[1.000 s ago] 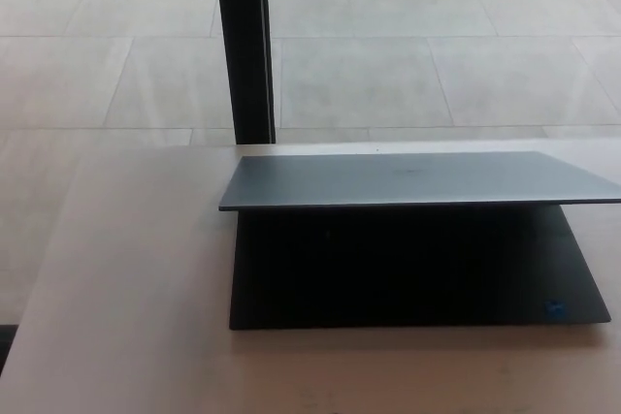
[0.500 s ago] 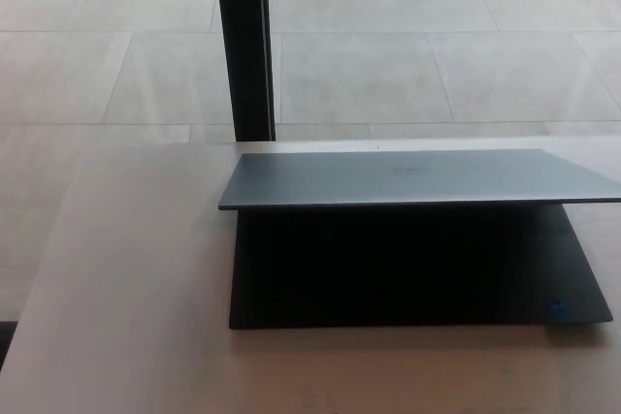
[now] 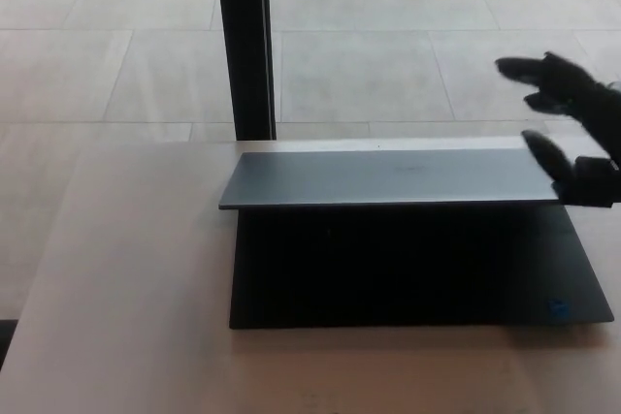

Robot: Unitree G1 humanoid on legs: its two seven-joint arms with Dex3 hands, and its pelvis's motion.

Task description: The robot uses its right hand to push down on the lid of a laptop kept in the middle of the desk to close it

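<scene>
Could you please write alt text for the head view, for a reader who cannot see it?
A dark laptop sits half closed on a pale desk, its grey lid tilted low over the base. The robot's black right hand hovers open at the lid's right end. A black post rises behind the desk.

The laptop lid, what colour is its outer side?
The lid is plain grey, matte; the head view shows it best.

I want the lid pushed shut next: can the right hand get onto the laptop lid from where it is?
Probably yes. The right hand is open beside the lid at its right end, and nothing lies between them or on the lid.
</scene>
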